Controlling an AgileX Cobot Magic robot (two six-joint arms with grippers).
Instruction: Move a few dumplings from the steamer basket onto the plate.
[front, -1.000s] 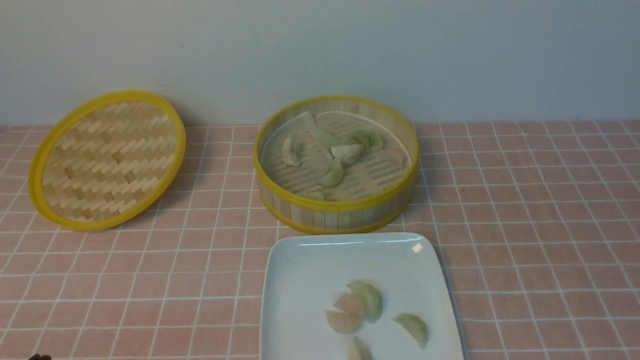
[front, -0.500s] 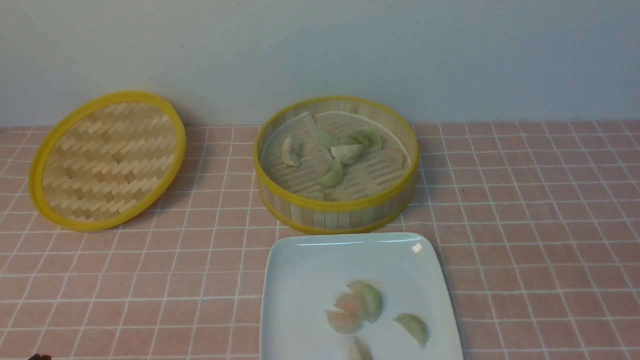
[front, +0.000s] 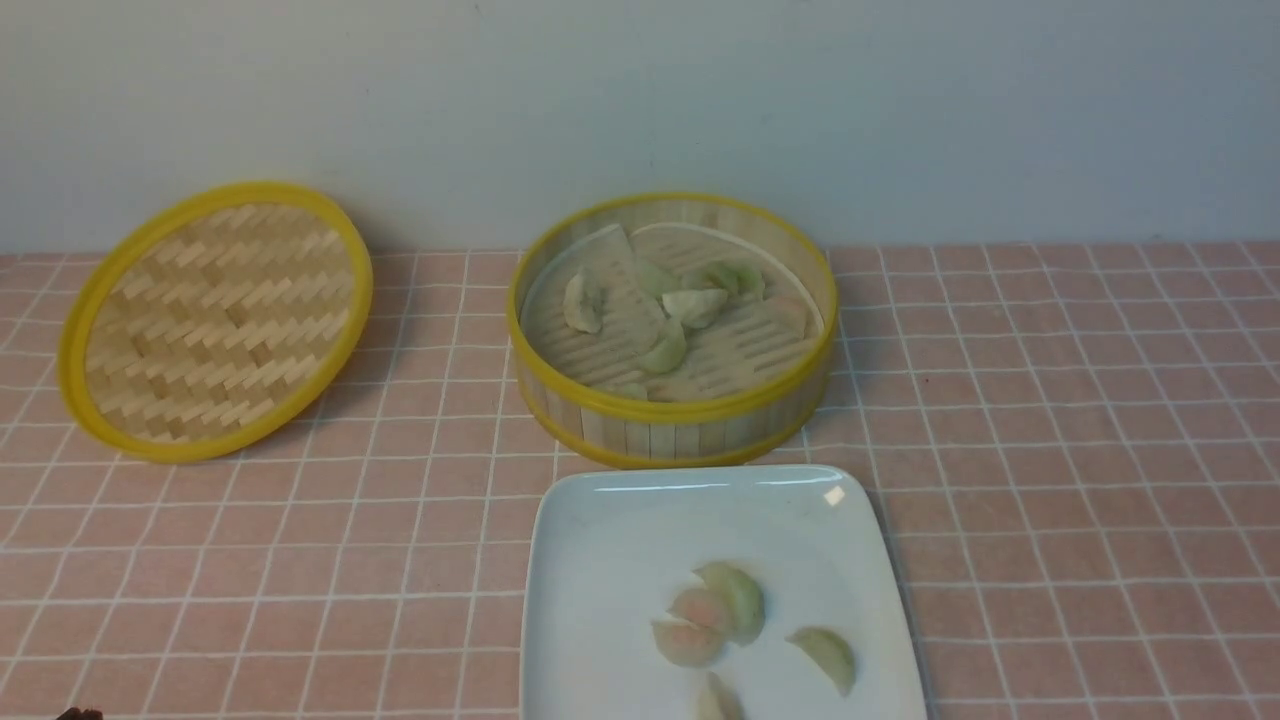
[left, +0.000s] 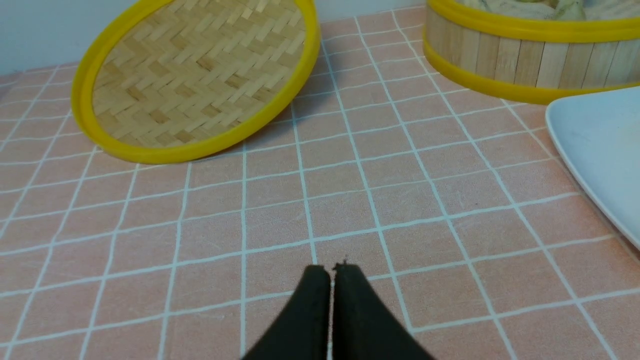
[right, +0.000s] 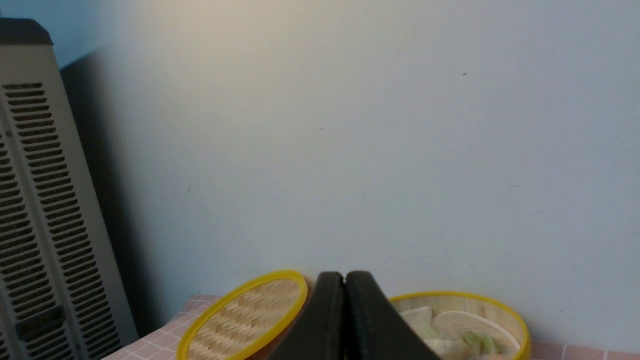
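The steamer basket (front: 676, 425) stands at the back centre and holds several pale green and whitish dumplings (front: 694, 303). The white square plate (front: 610, 540) lies just in front of it with several dumplings (front: 740, 598) on it, pale green and pale pink. My left gripper (left: 332, 272) is shut and empty, low over the pink tiles, left of the plate (left: 597, 135) and the basket (left: 515, 60). My right gripper (right: 344, 278) is shut and empty, raised and facing the wall, with the basket (right: 500, 302) beyond it. Neither gripper shows in the front view.
The flat woven yellow-rimmed lid (front: 215, 318) leans against the wall at the back left; it shows in the left wrist view (left: 195, 75) and the right wrist view (right: 245, 317). A grey vented appliance (right: 35, 200) stands beyond the table's left end.
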